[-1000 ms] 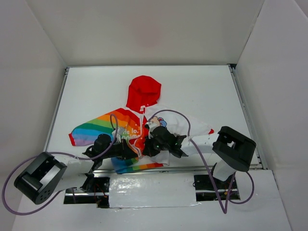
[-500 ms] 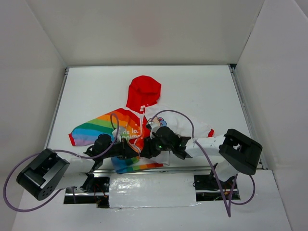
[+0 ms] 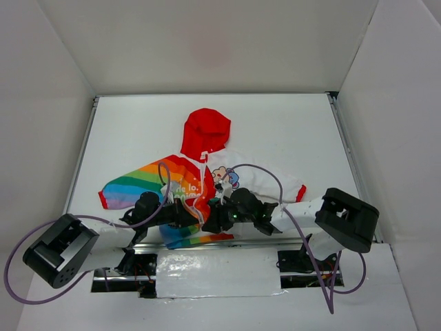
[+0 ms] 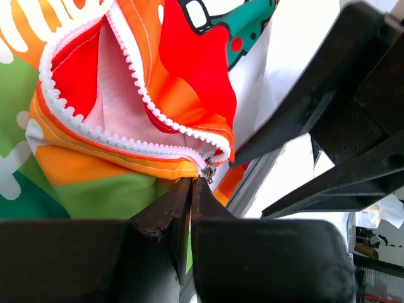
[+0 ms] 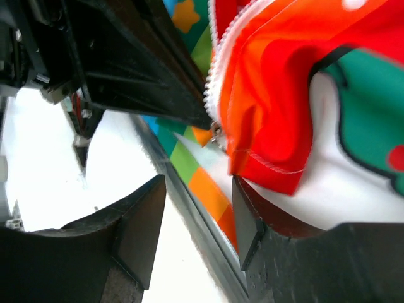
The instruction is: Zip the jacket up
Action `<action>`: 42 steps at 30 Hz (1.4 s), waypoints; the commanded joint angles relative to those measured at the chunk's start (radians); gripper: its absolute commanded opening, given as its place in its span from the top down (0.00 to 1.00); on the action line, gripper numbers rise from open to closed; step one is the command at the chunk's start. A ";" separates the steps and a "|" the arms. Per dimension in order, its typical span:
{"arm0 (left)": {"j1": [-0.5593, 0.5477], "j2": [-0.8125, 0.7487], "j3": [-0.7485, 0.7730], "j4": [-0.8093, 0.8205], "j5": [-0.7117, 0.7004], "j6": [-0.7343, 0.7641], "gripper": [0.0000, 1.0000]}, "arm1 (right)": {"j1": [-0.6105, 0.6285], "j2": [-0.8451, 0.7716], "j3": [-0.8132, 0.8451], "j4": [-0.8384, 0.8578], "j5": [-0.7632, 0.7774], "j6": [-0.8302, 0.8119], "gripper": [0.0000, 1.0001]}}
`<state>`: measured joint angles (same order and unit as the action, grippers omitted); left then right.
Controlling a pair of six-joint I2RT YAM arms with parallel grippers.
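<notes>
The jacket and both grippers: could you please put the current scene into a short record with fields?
jacket: flat on the table, red hood away from the arms
zipper: lower teeth parted, not zipped
left gripper: shut on the jacket's bottom hem by the zipper's foot
right gripper: open, holding nothing, close to that hem

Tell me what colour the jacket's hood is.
Red; the hood shows best in the top external view.
</notes>
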<state>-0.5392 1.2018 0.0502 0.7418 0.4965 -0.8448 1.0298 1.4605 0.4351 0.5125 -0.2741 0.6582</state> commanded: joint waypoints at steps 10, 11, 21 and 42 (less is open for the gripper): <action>-0.004 -0.034 -0.020 0.059 0.042 0.000 1.00 | 0.069 0.047 0.019 0.117 0.044 -0.008 0.51; -0.004 -0.036 -0.016 0.048 0.042 0.001 1.00 | 0.069 0.050 0.027 0.113 0.064 -0.017 0.50; -0.004 -0.059 -0.012 0.031 0.057 0.001 1.00 | 0.070 0.058 0.030 0.072 0.167 -0.034 0.45; -0.005 -0.104 -0.001 0.001 0.077 -0.005 1.00 | 0.069 0.075 0.004 0.216 0.135 -0.022 0.60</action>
<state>-0.5392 1.0912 0.0502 0.6884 0.5476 -0.8448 1.0954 1.5574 0.4442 0.6434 -0.1410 0.6384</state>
